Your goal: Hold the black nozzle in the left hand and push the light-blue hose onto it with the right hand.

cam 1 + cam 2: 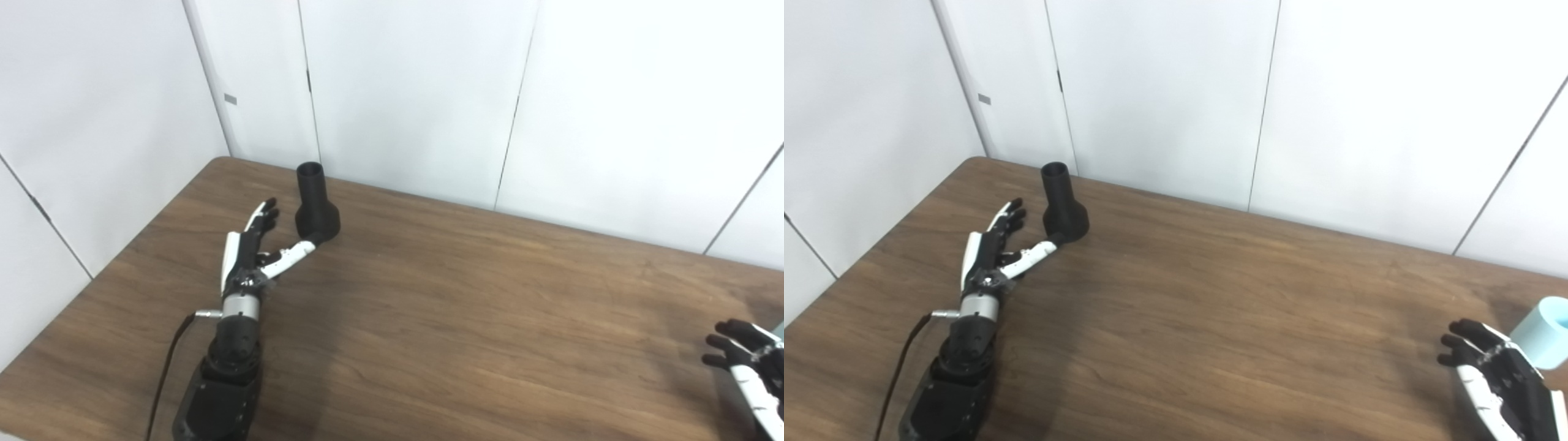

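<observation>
Left eye view: black nozzle (316, 205) upright on the counter (465, 318), narrow open end up, long axis near vertical, wide base down, close to the counter's far left corner. Left robot hand (254, 245) just beside the nozzle on its near-left side, released, fingers spread, holding nothing; thumb stretched toward the nozzle's base, tip touching or almost touching it, hard to tell which. Fingers pointing away past the nozzle's left flank, not wrapped around it. Right robot hand (750, 367) well apart from the nozzle, at the near right edge, partly cut off, fingers apart, empty. Only a sliver of the hose visible here.

Right eye view: same layout, with the light-blue hose (1543, 334) as a pale cylinder at the right border, well apart from the nozzle, just beyond the right robot hand (1497, 380), on its far-right side. Hose's long axis not readable, its right side out of frame. Left robot hand clearly nearer the nozzle, right robot hand nearer the hose. Probably next: closing round the nozzle's neck, nozzle lying ahead and to the right of the left palm.
</observation>
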